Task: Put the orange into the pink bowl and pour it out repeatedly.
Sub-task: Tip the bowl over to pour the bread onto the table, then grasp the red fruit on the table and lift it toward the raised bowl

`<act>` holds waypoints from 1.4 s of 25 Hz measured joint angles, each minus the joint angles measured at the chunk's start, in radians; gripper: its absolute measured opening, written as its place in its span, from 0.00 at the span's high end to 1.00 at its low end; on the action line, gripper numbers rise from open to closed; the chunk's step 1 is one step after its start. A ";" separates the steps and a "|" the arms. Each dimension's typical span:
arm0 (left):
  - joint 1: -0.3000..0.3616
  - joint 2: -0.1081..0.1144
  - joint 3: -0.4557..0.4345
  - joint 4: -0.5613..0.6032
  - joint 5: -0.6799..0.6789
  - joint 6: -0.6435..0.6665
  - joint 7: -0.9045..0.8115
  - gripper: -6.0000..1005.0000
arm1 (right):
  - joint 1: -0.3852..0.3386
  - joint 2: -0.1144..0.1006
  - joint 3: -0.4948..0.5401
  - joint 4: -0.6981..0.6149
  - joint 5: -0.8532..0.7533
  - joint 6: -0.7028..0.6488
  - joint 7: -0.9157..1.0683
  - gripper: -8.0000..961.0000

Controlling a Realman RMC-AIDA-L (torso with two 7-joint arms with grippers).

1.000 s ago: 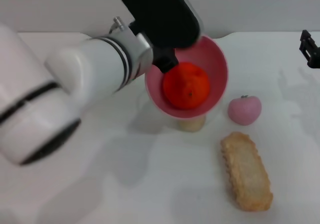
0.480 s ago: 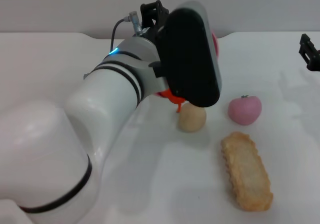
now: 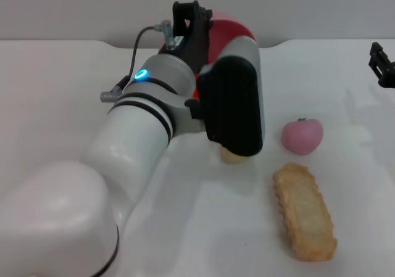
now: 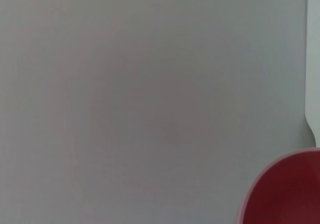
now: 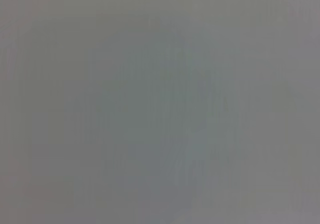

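Observation:
My left arm reaches across the middle of the table in the head view. Its gripper (image 3: 192,19) is shut on the rim of the pink bowl (image 3: 233,25), which is held up and tipped far over, so that its red inside shows above the wrist. A piece of the bowl also shows in the left wrist view (image 4: 285,189). The orange is hidden behind my left arm and its black wrist housing. My right gripper (image 3: 382,61) is parked at the far right edge.
A small beige ball (image 3: 231,157) peeks out under the left wrist. A pink-purple fruit (image 3: 302,135) lies to its right. A long bread piece (image 3: 304,210) lies at the front right. The white table (image 3: 62,86) stretches to the left.
The left wrist has rolled further over, tipping the bowl's opening further down towards the table. The orange, seen in the bowl a second ago, is now out of sight.

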 joint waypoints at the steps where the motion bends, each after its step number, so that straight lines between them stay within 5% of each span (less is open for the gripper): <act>1: 0.001 0.000 0.009 -0.009 0.028 0.003 -0.007 0.95 | 0.000 0.000 0.000 -0.001 0.000 0.000 0.000 0.41; 8: 0.017 -0.001 0.078 -0.055 0.209 0.007 -0.041 0.95 | 0.006 0.000 0.000 -0.002 0.000 0.005 0.008 0.40; 19: 0.027 -0.001 0.106 -0.073 0.305 0.007 -0.054 0.95 | 0.011 -0.002 -0.003 -0.001 0.001 0.011 0.014 0.39; 24: 0.018 -0.005 0.052 0.006 0.252 -0.066 -0.306 0.95 | 0.032 -0.005 -0.032 -0.056 0.001 0.149 0.015 0.39; 26: 0.024 0.001 -0.039 0.165 0.021 -0.155 -0.342 0.95 | 0.074 -0.011 -0.080 -0.127 0.001 0.345 -0.003 0.39; 29: 0.028 0.005 -0.122 0.245 -0.162 -0.203 -0.312 0.95 | 0.104 -0.012 -0.106 -0.158 0.000 0.433 -0.024 0.38; 35: -0.011 0.007 -0.336 0.288 -0.529 -0.361 -0.210 0.95 | 0.177 -0.010 -0.194 -0.193 0.006 0.532 -0.036 0.38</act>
